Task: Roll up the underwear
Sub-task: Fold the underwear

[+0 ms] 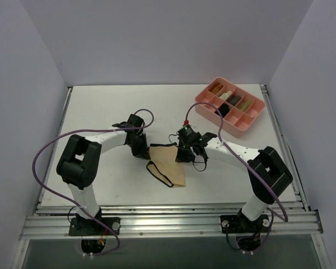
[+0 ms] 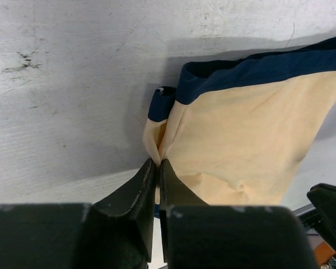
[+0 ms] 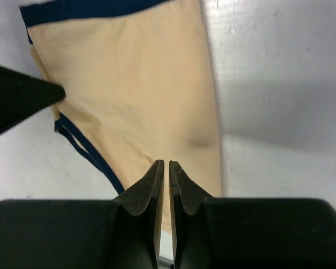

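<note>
Left pincer (image 2: 158,166) pinches the underwear (image 2: 241,145), right pincer (image 3: 166,166) shut over it

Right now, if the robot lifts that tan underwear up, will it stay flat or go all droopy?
Probably droopy: the underwear is thin cloth that puckers into a fold where the left gripper pinches it. It looks light, lying flat with soft wrinkles. Pushed, it would likely bunch up rather than slide.
</note>
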`<action>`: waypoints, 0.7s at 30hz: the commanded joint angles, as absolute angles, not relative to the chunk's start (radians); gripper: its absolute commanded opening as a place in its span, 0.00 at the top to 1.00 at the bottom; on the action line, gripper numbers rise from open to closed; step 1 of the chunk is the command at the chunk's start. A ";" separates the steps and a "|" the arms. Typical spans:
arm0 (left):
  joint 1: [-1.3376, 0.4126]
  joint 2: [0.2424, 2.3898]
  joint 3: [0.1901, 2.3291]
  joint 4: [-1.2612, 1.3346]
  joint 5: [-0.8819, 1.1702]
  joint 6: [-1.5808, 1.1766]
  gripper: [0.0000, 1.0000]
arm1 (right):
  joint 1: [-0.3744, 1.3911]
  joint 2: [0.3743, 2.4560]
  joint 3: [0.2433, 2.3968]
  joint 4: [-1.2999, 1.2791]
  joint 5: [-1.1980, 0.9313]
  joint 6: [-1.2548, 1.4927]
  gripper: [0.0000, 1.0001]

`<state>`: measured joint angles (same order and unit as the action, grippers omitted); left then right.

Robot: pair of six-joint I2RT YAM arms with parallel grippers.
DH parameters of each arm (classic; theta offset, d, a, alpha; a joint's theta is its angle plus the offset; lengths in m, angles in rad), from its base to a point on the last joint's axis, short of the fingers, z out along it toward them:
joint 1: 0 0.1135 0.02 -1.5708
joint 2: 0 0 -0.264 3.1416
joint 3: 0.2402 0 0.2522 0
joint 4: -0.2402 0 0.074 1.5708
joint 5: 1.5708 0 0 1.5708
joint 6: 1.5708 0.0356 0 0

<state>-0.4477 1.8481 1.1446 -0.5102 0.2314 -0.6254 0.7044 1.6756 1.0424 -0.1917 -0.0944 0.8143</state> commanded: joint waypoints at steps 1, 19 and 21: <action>-0.437 1.850 1.124 -0.450 0.288 -0.603 0.88 | 0.733 1.592 0.997 -0.232 -0.101 0.796 0.95; -0.390 1.885 1.127 -0.437 0.331 -0.566 0.84 | 0.847 1.542 0.748 -0.163 -0.118 0.877 0.95; -0.380 1.876 1.118 -0.420 0.368 -0.569 0.77 | 0.850 1.539 0.768 -0.182 -0.110 0.864 0.95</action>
<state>-0.4030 1.8656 1.1248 -0.4580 0.3569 -0.5957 0.8394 1.5536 0.7601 -0.1215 -0.1528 0.8669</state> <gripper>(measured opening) 0.209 0.046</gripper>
